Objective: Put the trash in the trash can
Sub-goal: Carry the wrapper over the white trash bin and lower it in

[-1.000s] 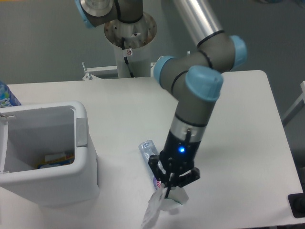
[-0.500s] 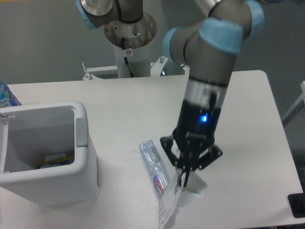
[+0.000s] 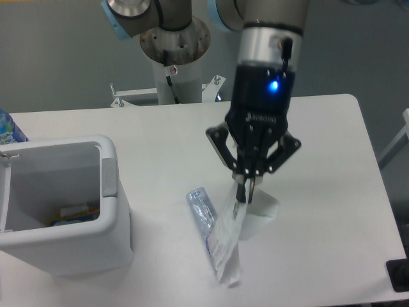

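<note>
My gripper (image 3: pixel 245 189) is above the middle of the table, shut on a crumpled, thin white plastic bag that hangs down from the fingertips; a white part of it shows just to the right. A crushed clear bottle (image 3: pixel 200 212) with a purple-red label lies on the table directly left of the hanging bag, partly hidden behind it. The white trash can (image 3: pixel 110 187) stands at the front left, well left of the gripper, with its grey-white tab facing the bottle.
A yellow and blue item (image 3: pixel 75 213) lies inside the trash can. A blue-patterned bottle (image 3: pixel 7 128) peeks in at the far left edge. The robot's base column (image 3: pixel 174 48) rises at the back. A black object (image 3: pixel 399 275) sits at the right front corner.
The gripper has risen and moved right and back from the front edge, lifting the bag with it. The bottle stays on the table where it lay.
</note>
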Robot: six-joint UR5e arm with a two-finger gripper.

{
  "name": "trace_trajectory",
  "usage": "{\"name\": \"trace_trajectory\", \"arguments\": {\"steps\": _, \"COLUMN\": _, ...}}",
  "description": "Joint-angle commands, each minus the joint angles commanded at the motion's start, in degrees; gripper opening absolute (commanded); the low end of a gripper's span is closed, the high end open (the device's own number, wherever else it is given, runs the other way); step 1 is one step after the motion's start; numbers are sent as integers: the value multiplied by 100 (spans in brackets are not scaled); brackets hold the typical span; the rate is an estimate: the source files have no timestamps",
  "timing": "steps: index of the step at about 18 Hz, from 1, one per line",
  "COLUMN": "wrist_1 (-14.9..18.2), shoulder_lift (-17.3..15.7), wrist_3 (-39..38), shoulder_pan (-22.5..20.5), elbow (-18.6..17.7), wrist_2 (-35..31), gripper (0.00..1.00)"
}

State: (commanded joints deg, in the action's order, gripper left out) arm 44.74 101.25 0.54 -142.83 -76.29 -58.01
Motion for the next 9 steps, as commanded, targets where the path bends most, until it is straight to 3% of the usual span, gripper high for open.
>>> {"name": "trace_trajectory", "arguments": {"steps": 4, "wrist_1": 26, "shoulder_lift": -62, "wrist_3": -18, "shoulder_pan": 386, "elbow": -140, "wrist_2": -17, "gripper": 0}}
{"name": "trace_trajectory", "arguments": {"steps": 9, "wrist_1": 26, "shoulder_lift": -457, "wrist_3": 52, "shoulder_pan": 940, "elbow": -773, "wrist_2": -18, "gripper": 0}}
